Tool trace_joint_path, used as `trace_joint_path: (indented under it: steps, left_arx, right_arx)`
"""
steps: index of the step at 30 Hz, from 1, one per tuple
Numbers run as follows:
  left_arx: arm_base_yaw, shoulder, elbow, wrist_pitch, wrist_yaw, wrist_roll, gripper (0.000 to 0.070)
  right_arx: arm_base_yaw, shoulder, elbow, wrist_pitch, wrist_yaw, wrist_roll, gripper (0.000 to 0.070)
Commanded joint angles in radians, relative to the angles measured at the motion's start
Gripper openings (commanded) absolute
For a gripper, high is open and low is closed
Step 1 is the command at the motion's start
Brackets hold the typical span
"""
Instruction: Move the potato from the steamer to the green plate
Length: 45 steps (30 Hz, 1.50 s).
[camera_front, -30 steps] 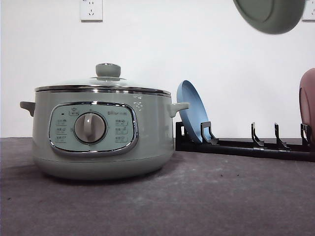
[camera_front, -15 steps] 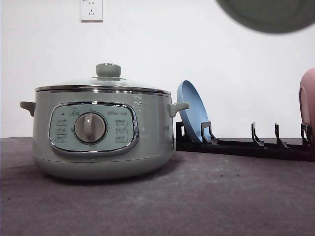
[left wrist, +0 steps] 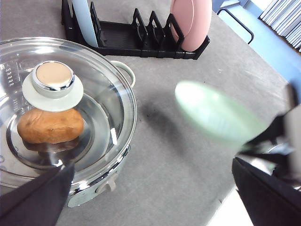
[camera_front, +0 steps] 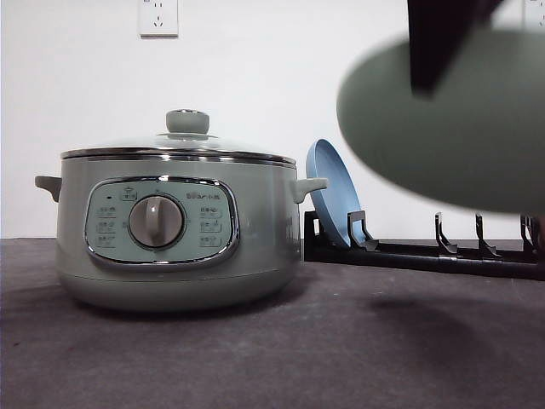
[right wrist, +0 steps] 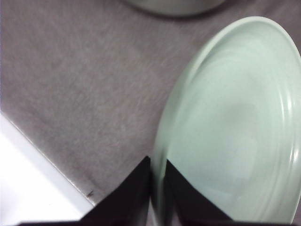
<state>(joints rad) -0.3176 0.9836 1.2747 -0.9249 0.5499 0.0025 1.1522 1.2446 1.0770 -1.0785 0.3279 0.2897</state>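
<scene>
Right end effector point(right wrist: 157, 197): its two dark fingers are clamped on the rim of the green plate point(right wrist: 235, 127), one finger on each face of the edge. The plate hangs in the air above the grey tabletop point(right wrist: 70, 80), tilted, and appears motion-blurred in the front view point(camera_front: 451, 119) and the left wrist view point(left wrist: 216, 115), clear of the tabletop with its shadow below it.

Left end effector: only the dark tips of its fingers point(left wrist: 40, 197) show at the picture's edge, spread wide apart with nothing between them. Just beyond those fingers stands the steamer point(camera_front: 174, 221), with its knobbed glass lid point(left wrist: 51, 84) in place. The potato point(left wrist: 49, 125) lies inside the steamer under the lid, directly beneath the knob, well apart from the held plate.

Background: a black dish rack point(left wrist: 136, 40) stands on the tabletop on the far side of the steamer from the left end effector. A blue plate point(camera_front: 332, 192) stands upright at the rack's steamer end, and a pink plate point(left wrist: 190, 23) stands upright at the opposite end.
</scene>
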Motion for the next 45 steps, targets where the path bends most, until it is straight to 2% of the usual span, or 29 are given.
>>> trace_joint_path:
  steps: [1, 8, 14, 18, 23, 24, 25, 28, 30, 32, 37, 39, 45]
  left_arx:
    - [-0.005, 0.010, 0.028, 0.005, 0.005, 0.013, 0.0700]
    - [-0.005, 0.010, 0.028, 0.005, 0.005, 0.013, 0.0700]
    - [-0.005, 0.010, 0.028, 0.005, 0.005, 0.013, 0.0700]
    - [-0.005, 0.010, 0.028, 0.005, 0.005, 0.013, 0.0700]
    - [-0.005, 0.010, 0.027, 0.004, 0.005, 0.013, 0.0700]
    - [-0.005, 0.010, 0.028, 0.004, 0.005, 0.013, 0.0700]
    - [-0.005, 0.010, 0.028, 0.004, 0.005, 0.013, 0.0700]
    - [-0.005, 0.010, 0.027, 0.005, 0.005, 0.013, 0.0700]
    - [-0.005, 0.010, 0.028, 0.005, 0.005, 0.014, 0.0700]
    - [-0.005, 0.010, 0.028, 0.005, 0.005, 0.016, 0.0700]
    - [-0.005, 0.011, 0.028, 0.006, 0.005, 0.020, 0.0700]
    - [-0.005, 0.011, 0.028, 0.006, 0.005, 0.025, 0.0700]
    - [-0.005, 0.011, 0.027, 0.005, 0.005, 0.037, 0.0700]
  right_arx:
    - [0.014, 0.022, -0.039, 0.035, 0.011, 0.041, 0.0007]
    - [0.016, 0.062, -0.229, 0.255, 0.017, 0.041, 0.0007]
    - [0.024, 0.140, -0.257, 0.293, 0.065, 0.037, 0.0007]
    - [0.025, 0.203, -0.257, 0.349, 0.031, 0.006, 0.0007]
    - [0.031, 0.232, -0.256, 0.352, 0.027, 0.009, 0.0019]
    - [0.032, 0.229, -0.256, 0.352, 0.035, 0.011, 0.0047]
    - [0.034, 0.223, -0.256, 0.352, 0.046, 0.013, 0.0108]
    - [0.035, 0.203, -0.249, 0.344, 0.066, 0.013, 0.0337]
    - [0.035, 0.184, -0.236, 0.333, 0.065, 0.014, 0.0422]
    - [0.035, 0.161, -0.214, 0.315, 0.057, 0.015, 0.0480]
    - [0.006, 0.079, -0.125, 0.273, -0.028, 0.017, 0.0561]
    - [-0.025, 0.041, -0.086, 0.267, -0.084, 0.016, 0.0566]
    - [-0.206, -0.096, -0.024, 0.279, -0.258, -0.008, 0.0566]
